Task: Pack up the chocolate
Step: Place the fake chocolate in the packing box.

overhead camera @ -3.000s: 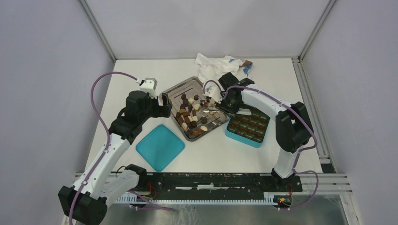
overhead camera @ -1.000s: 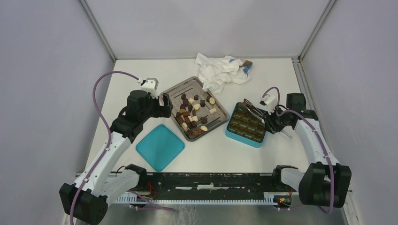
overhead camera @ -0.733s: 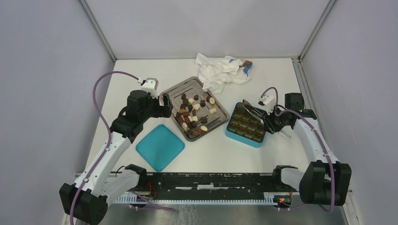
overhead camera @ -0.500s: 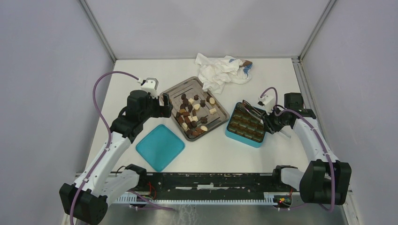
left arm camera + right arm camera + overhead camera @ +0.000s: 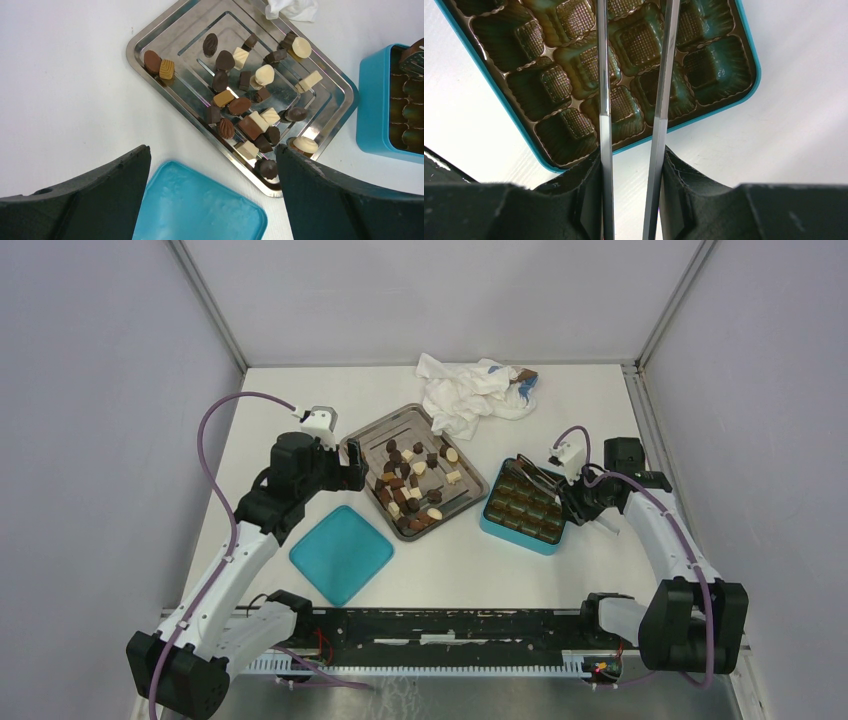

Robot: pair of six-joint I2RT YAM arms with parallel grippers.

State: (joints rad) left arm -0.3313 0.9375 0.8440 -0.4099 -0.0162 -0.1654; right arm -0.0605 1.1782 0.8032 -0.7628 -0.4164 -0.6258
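Note:
The chocolate (image 5: 412, 483), several dark, light brown and cream pieces, lies scattered in a steel tray (image 5: 400, 421) at the table's middle; the left wrist view shows the chocolate (image 5: 239, 105) close up. My left gripper (image 5: 351, 464) hovers open by the tray's left edge, nothing between its fingers (image 5: 100, 200). My right gripper (image 5: 577, 496) is shut on metal tongs (image 5: 536, 474), whose two blades (image 5: 603, 75) reach over the teal box (image 5: 526, 537). The box's brown moulded cavities (image 5: 574, 65) under the blades are empty. The tong tips lie outside the right wrist view.
A teal lid (image 5: 341, 554) lies flat on the table in front of the tray, below my left gripper. A crumpled white cloth (image 5: 465, 390) with blue marks sits at the back. White table runs right of the box (image 5: 784, 125).
Three seconds ago my right arm held the tongs over the tray; it has swung right and now holds them over the box. It has barely shifted in the last second. Left arm unchanged.

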